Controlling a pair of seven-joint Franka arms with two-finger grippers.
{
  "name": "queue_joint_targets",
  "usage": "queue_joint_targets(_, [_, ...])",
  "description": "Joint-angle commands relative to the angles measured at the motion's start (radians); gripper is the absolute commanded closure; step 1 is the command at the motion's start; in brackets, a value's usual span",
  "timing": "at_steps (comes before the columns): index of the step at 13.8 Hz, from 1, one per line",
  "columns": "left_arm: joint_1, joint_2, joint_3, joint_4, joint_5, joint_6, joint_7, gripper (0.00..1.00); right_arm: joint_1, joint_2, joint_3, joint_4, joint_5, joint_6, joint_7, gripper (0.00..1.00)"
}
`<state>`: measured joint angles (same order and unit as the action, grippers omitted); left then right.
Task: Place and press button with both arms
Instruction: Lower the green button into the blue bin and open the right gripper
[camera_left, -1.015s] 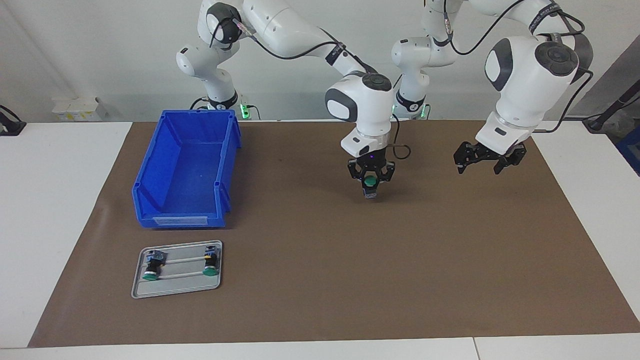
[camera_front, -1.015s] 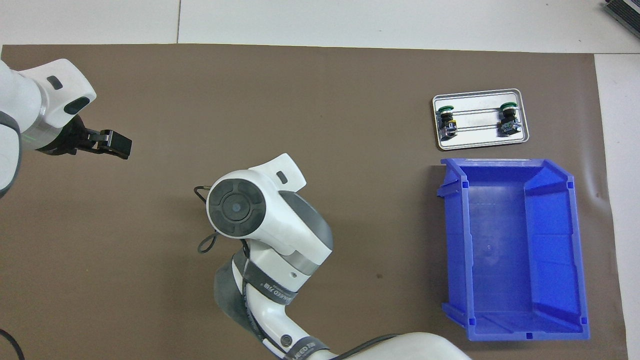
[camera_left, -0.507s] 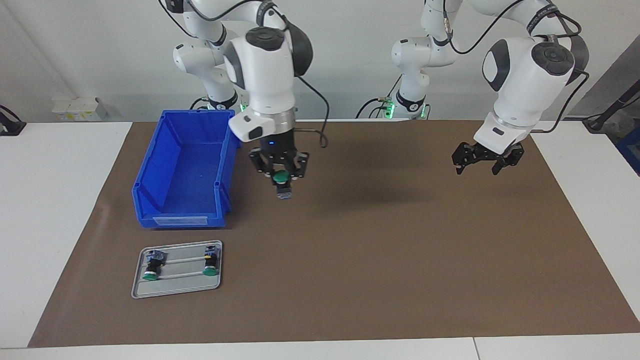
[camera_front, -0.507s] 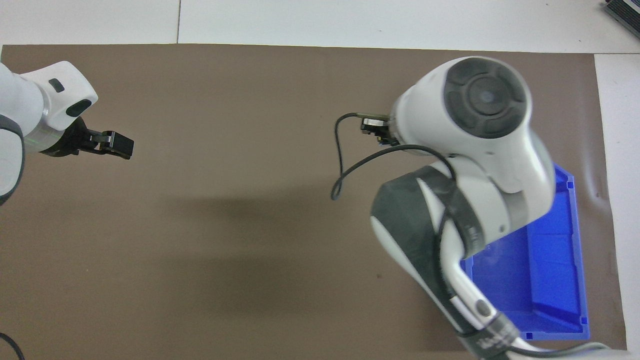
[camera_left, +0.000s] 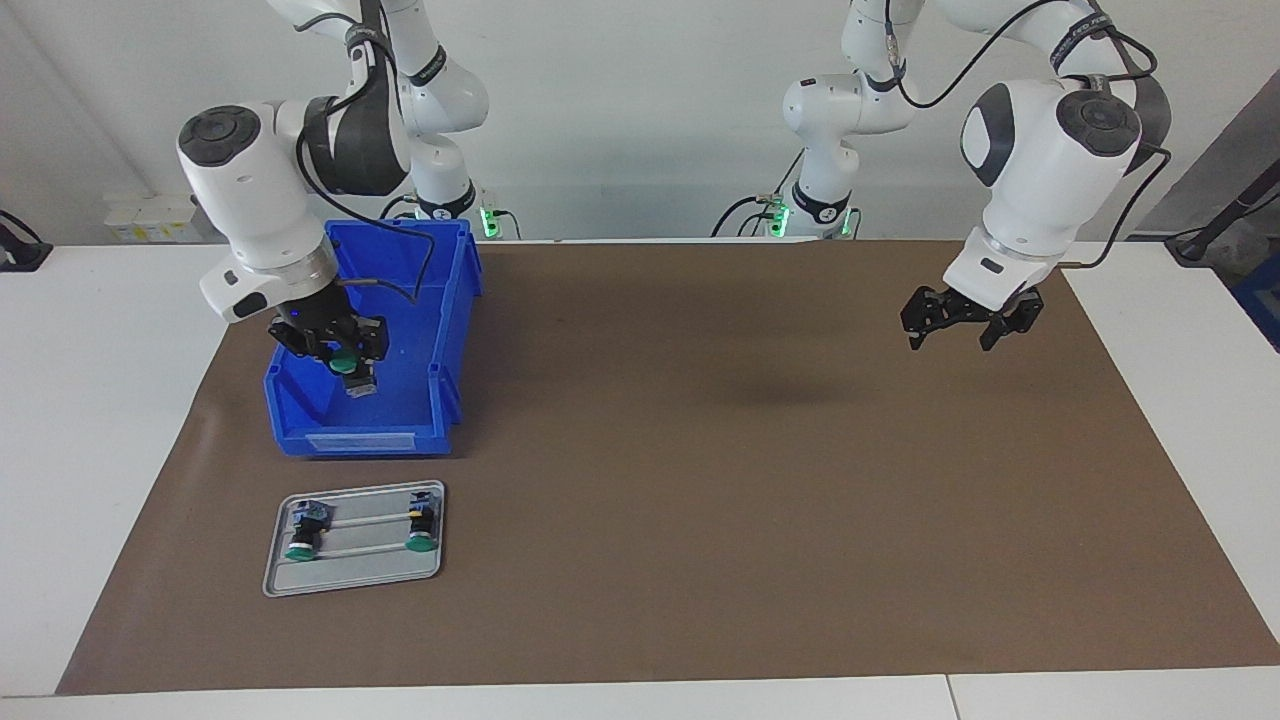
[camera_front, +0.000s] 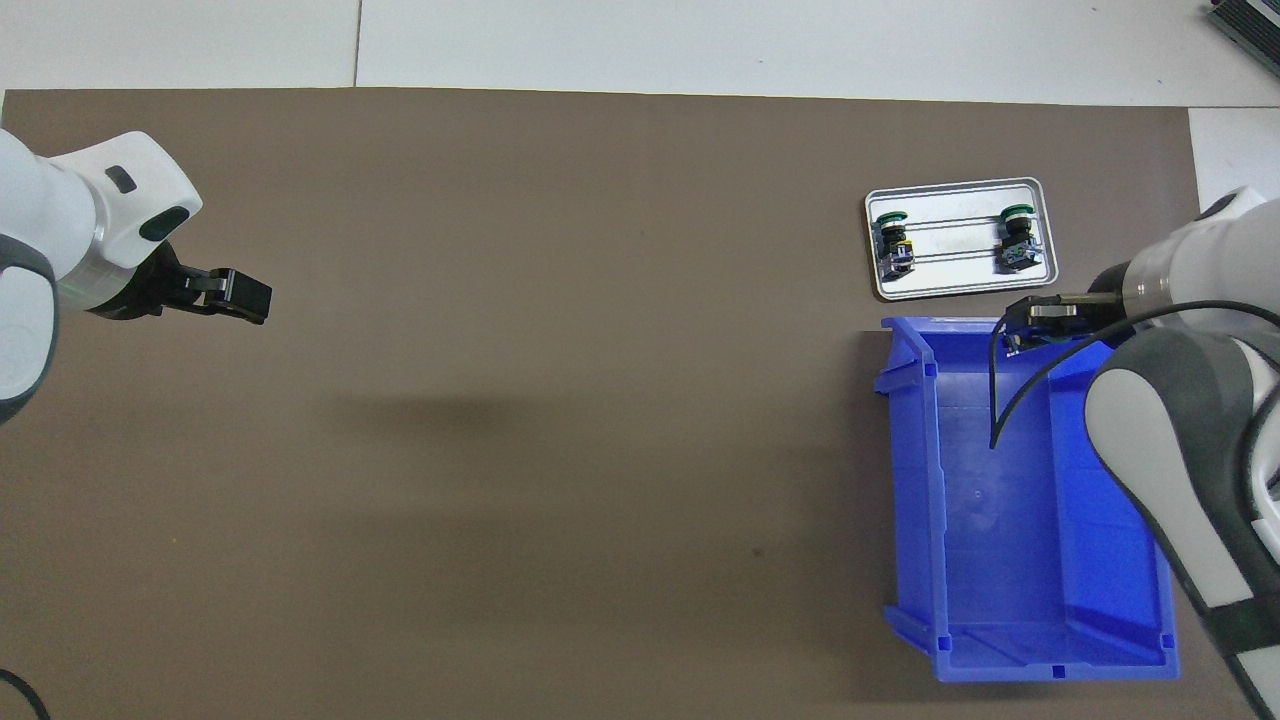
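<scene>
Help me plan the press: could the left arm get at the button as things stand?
Probably not yet: the button hangs in the right pincer over the blue bin, while the open left pincer waits over the mat's other end.

Pretty plain setup: a white table (camera_left: 100, 420) with a big brown mat (camera_left: 760, 520) covering most of the top. There's a bare white wall (camera_left: 640, 110) at the back, lighting is soft and even
</scene>
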<state>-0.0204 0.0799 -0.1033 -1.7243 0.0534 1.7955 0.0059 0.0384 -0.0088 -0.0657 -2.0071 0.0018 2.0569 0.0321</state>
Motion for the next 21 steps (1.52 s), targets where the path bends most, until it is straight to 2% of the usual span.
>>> queue_joint_targets(1, [-0.003, -0.039, -0.001, -0.046, -0.007, 0.03, -0.006, 0.0, -0.023, -0.128, 0.018, -0.266, 0.027, 0.162, -0.057, 1.0])
queue_joint_targets(6, [0.026, -0.039, 0.001, -0.041, -0.007, 0.028, -0.004, 0.0, -0.023, -0.095, 0.017, -0.41, 0.026, 0.348, -0.072, 1.0])
queue_joint_targets(10, [0.042, -0.04, 0.001, -0.04, -0.007, 0.028, -0.004, 0.0, -0.035, -0.076, 0.015, -0.444, 0.027, 0.387, -0.098, 1.0])
queue_joint_targets(11, [0.042, -0.04, 0.001, -0.038, -0.007, 0.03, -0.004, 0.0, -0.038, -0.074, 0.015, -0.444, 0.026, 0.387, -0.097, 0.92])
queue_joint_targets(13, [0.042, -0.045, 0.001, -0.038, -0.007, 0.028, -0.004, 0.0, -0.04, -0.074, 0.015, -0.44, 0.026, 0.385, -0.086, 0.0])
queue_joint_targets(16, [0.042, -0.046, 0.001, -0.038, -0.007, 0.028, -0.004, 0.0, -0.038, -0.121, 0.014, -0.408, 0.026, 0.352, -0.081, 0.0])
queue_joint_targets(17, [0.042, -0.046, 0.001, -0.038, -0.007, 0.028, -0.004, 0.0, -0.038, -0.143, 0.011, -0.374, 0.026, 0.285, -0.077, 0.0])
queue_joint_targets(21, [0.042, -0.051, 0.001, -0.04, -0.007, 0.028, -0.004, 0.0, -0.074, -0.155, 0.006, -0.126, 0.024, 0.037, -0.072, 0.0])
